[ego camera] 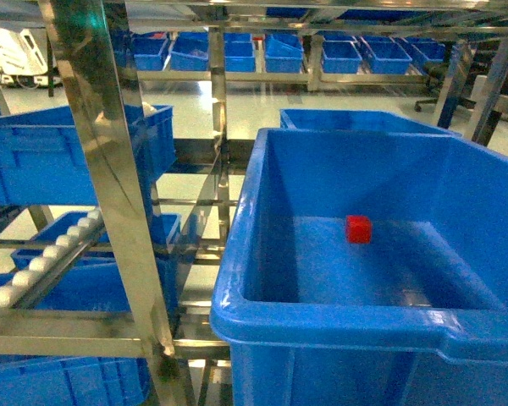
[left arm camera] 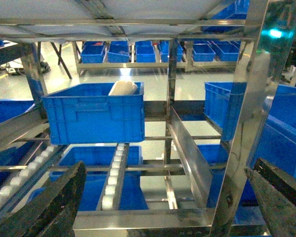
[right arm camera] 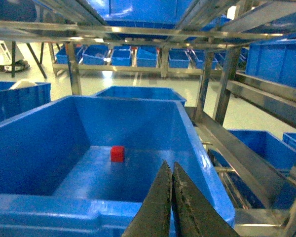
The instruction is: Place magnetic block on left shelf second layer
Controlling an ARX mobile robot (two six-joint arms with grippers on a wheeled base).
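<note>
The magnetic block point(ego camera: 358, 229), a small red cube, lies alone on the floor of a large blue crate point(ego camera: 339, 330) on the right; it also shows in the right wrist view point(right arm camera: 117, 153). My right gripper point(right arm camera: 170, 165) is shut and empty, just in front of that crate's near rim, with the cube farther in and to the left. My left gripper point(left arm camera: 166, 169) is open with nothing between its fingers point(left arm camera: 44, 205), facing the left shelf. There a level with white roller rails point(left arm camera: 113, 173) bears a deep blue crate point(left arm camera: 93, 113) at its far end. Neither gripper shows in the head view.
A shiny perforated upright point(ego camera: 110, 169) stands between the left shelf and the right crate. A steel front crossbar point(left arm camera: 138, 217) lies close under the left gripper. More blue crates point(ego camera: 76, 288) sit on lower levels, and rows of them point(ego camera: 279, 52) line the far racks.
</note>
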